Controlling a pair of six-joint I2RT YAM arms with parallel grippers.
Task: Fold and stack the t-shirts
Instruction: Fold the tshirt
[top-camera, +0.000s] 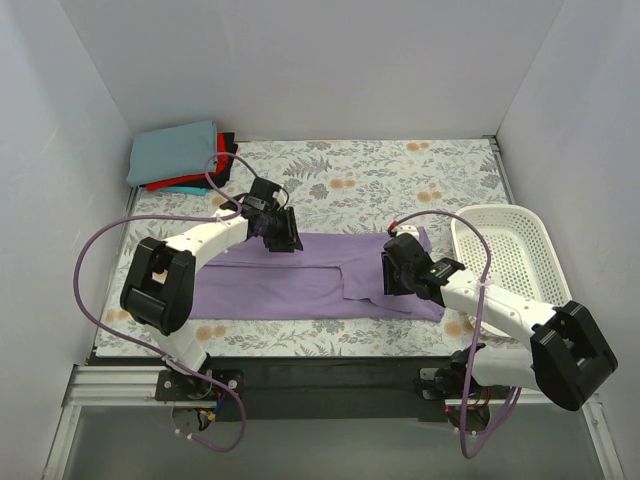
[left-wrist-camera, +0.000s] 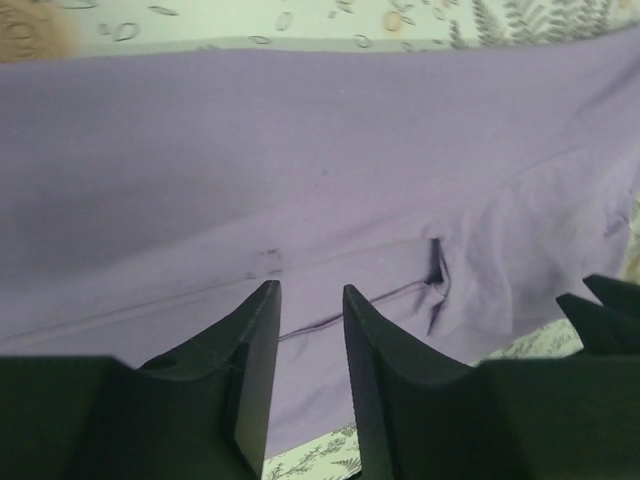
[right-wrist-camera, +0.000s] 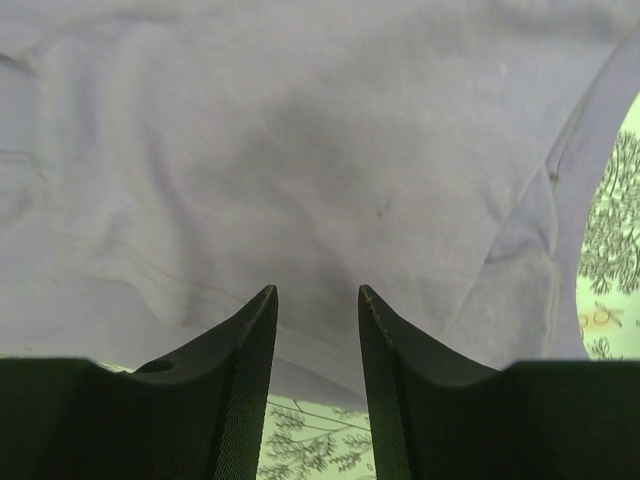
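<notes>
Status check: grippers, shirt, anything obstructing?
Left gripper open, right gripper open, both low over cloth. Lavender t-shirt laid out in a long band, not stacked. Folded stack far-left corner; white mesh basket beside shirt's right end.

red shirt (top-camera: 188, 184) mostly under grey-blue shirt (top-camera: 172, 152); lavender shirt (left-wrist-camera: 300, 150) cropped, wrist views

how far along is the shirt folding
Done: a stack of folded t-shirts sits in the far left corner. In hand: the lavender t-shirt lies partly folded, left gripper and right gripper open above it. Left: finish folding, stack it.
</notes>
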